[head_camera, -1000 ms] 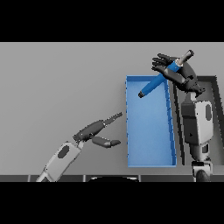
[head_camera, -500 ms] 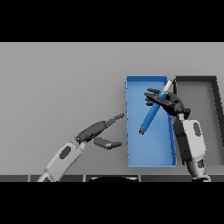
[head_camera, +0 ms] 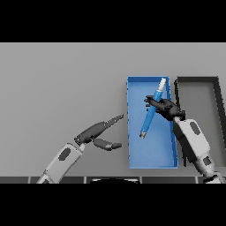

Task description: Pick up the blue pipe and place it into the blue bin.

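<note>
Blue pipe [head_camera: 150,114] is being gripped by the right hand [head_camera: 165,107] over the blue bin [head_camera: 152,160]; released tilted, it risks catching the right wall. Left hand [head_camera: 100,132] is lying relaxed.

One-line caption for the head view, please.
Right hand holds the blue pipe tilted over the blue bin; left hand open beside it.

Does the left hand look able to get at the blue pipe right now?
Probably not: the left hand is open outside the blue bin, and the right hand already grips the blue pipe over it.
</note>
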Action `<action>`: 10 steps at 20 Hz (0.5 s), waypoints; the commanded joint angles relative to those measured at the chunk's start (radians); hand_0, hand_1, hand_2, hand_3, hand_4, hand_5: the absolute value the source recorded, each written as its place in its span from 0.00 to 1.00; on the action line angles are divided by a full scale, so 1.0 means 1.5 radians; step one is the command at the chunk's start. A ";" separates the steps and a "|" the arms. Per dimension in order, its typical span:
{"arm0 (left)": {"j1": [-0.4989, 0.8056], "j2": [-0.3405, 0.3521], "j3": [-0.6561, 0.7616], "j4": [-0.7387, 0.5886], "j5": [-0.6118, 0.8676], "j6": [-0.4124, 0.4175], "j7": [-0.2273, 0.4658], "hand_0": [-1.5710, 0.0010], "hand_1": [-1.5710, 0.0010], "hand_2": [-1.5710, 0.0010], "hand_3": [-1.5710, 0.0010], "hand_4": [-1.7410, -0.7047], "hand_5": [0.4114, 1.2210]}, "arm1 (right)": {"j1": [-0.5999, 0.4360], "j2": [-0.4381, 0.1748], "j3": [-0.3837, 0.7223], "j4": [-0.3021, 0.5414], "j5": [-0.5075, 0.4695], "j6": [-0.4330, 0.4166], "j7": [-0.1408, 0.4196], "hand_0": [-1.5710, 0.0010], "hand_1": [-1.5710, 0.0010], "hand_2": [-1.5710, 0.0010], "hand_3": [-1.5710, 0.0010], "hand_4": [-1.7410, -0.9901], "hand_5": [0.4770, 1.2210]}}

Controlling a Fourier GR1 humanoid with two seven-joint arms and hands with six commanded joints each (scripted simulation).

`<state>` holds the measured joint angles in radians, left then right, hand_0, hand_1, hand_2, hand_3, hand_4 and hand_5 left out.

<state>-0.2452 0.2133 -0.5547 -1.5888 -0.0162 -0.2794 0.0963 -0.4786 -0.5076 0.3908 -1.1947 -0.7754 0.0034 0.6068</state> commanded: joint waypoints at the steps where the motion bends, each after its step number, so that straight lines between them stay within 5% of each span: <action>1: -0.001 0.000 0.000 -0.001 0.000 0.000 -0.002 1.00 1.00 1.00 1.00 0.82 0.05 | -0.002 -0.004 0.016 0.005 0.013 0.008 0.002 0.86 0.88 0.88 0.90 0.77 0.60; 7: 0.006 -0.005 -0.005 -0.001 -0.003 0.002 -0.015 1.00 1.00 1.00 1.00 0.80 0.06 | -0.016 -0.018 0.075 0.036 0.082 0.030 -0.023 0.96 0.97 0.97 0.97 0.82 0.35; 10: -0.002 -0.009 0.001 0.010 0.000 0.003 -0.007 1.00 1.00 1.00 1.00 0.80 0.06 | -0.018 -0.016 0.078 0.044 0.080 0.031 -0.039 0.98 0.98 0.98 0.99 0.83 0.30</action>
<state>-0.2477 0.2007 -0.5529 -1.5744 -0.0156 -0.2747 0.0858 -0.5057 -0.5313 0.5076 -1.1286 -0.6552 0.0507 0.5477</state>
